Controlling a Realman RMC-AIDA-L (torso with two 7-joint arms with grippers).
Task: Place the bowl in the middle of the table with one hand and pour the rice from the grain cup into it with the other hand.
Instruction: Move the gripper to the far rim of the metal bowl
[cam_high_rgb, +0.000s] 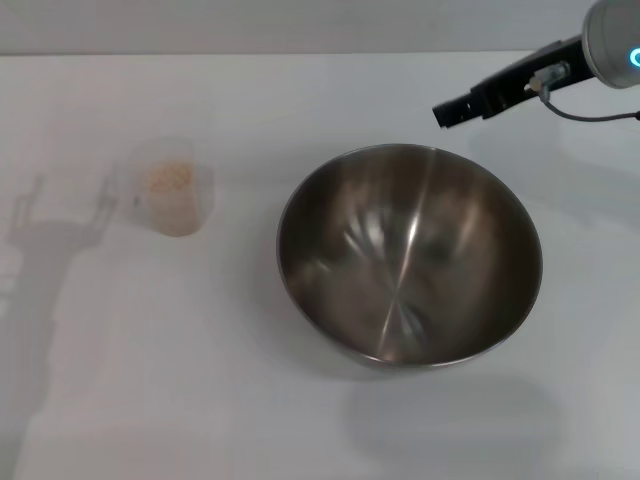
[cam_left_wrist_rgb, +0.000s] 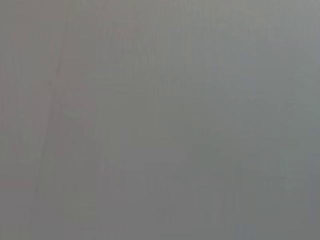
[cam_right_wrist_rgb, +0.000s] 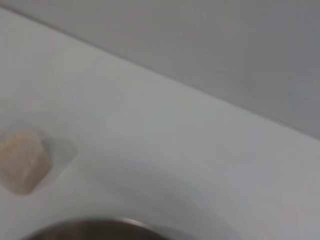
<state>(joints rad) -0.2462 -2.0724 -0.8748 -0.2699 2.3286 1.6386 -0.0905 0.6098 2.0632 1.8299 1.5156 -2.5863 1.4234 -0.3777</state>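
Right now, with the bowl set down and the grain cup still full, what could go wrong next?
1. The grain cup is small, translucent and pale against the white table; a grasp could misjudge its edges and tip it, spilling the rice.
2. The right gripper hangs just beyond the bowl's far rim; a careless move could knock the bowl off its spot.
3. The left gripper is not in view, so its approach to the cup cannot be checked.
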